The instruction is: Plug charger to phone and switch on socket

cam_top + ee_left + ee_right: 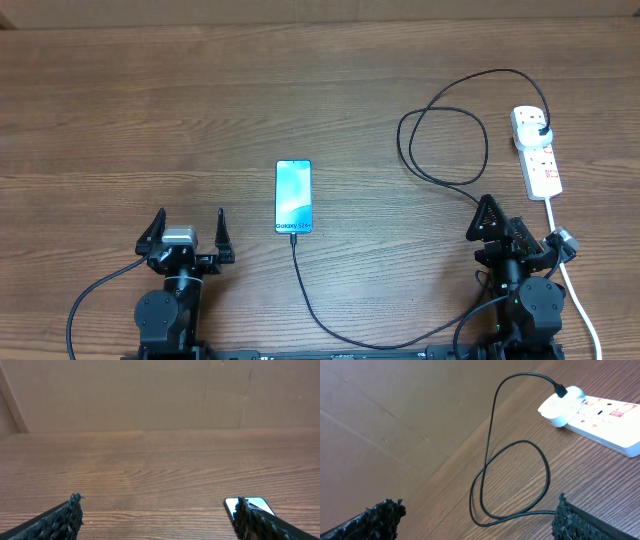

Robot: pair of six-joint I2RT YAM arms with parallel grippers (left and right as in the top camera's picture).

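Across the worktop (pixel 120 100), the limp, light charger (pixel 296 258) is looping from the phone's (pixel 293 196) near end rightward to the socket (pixel 540 165). We are judging its stiff tip the best hold; left end effector (pixel 190 218) and right end effector (pixel 476 505) are gaping, empty.

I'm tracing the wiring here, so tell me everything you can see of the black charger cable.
The cable is thin, black and looks rubbery, lying slack on the wooden table. One end meets the near short edge of the phone; from there it runs to the table's near edge, comes up on the right, forms a loose loop and ends in a white adapter plugged into the power strip.
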